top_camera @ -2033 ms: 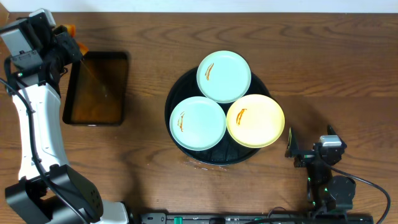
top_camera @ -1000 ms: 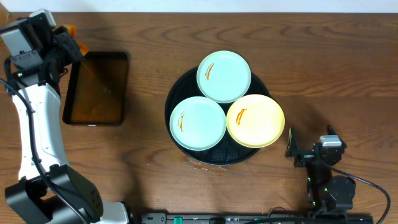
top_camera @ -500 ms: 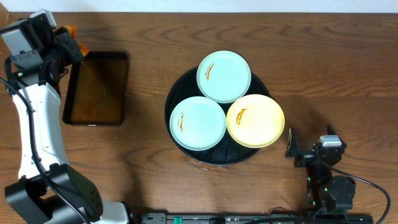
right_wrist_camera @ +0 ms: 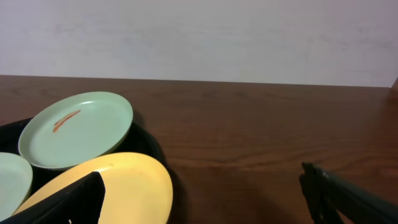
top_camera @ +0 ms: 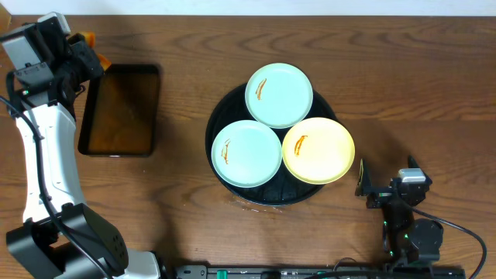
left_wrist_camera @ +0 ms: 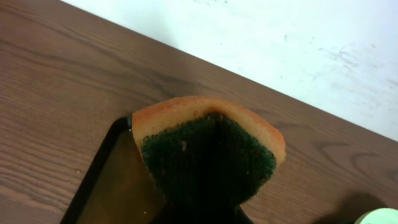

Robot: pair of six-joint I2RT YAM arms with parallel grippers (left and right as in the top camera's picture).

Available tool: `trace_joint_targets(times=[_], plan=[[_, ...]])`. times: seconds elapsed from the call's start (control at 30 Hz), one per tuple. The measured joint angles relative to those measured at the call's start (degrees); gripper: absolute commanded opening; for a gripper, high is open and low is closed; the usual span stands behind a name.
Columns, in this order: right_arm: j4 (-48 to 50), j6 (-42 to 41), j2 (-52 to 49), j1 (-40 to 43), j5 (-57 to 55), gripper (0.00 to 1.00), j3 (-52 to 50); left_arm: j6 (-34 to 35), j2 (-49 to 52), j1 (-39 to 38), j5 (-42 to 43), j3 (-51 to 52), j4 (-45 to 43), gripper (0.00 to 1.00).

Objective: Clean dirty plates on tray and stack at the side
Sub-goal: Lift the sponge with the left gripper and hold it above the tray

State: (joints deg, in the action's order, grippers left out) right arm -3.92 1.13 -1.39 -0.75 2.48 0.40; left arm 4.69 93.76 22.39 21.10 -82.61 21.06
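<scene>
Three dirty plates lie on the round black tray (top_camera: 225, 116) at mid-table: a mint-green plate (top_camera: 279, 94) at the back, a second mint-green plate (top_camera: 246, 153) at front left, a pale yellow plate (top_camera: 318, 149) at front right, each with an orange smear. My left gripper (top_camera: 87, 48) is shut on an orange sponge with a green scrub face (left_wrist_camera: 208, 155), held above the top left corner of the rectangular tray. My right gripper (top_camera: 385, 186) is open and empty, just right of the yellow plate (right_wrist_camera: 115, 186); the back mint plate shows in the right wrist view (right_wrist_camera: 74, 127).
A rectangular black tray (top_camera: 120, 110) with brownish liquid sits at the left, under the sponge (left_wrist_camera: 112, 193). The table's far edge meets a white wall. Bare wood lies right of the round tray.
A thin stream of liquid fell from the sponge into the rectangular tray earlier; now it has stopped. Neither arm has moved.
</scene>
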Motion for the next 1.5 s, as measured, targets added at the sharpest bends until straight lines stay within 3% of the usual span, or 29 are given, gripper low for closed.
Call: trace_joint_targets(times=[1.23,1.5], plan=[[0.0,0.0,0.0,0.0,0.0,0.99,0.0,0.0,0.0,0.02,-0.04,0.0,1.03,0.08],[0.0,0.0,0.0,0.0,0.0,0.99,0.0,-0.07,0.76,0.02,-3.76,2.84,0.76,0.08]])
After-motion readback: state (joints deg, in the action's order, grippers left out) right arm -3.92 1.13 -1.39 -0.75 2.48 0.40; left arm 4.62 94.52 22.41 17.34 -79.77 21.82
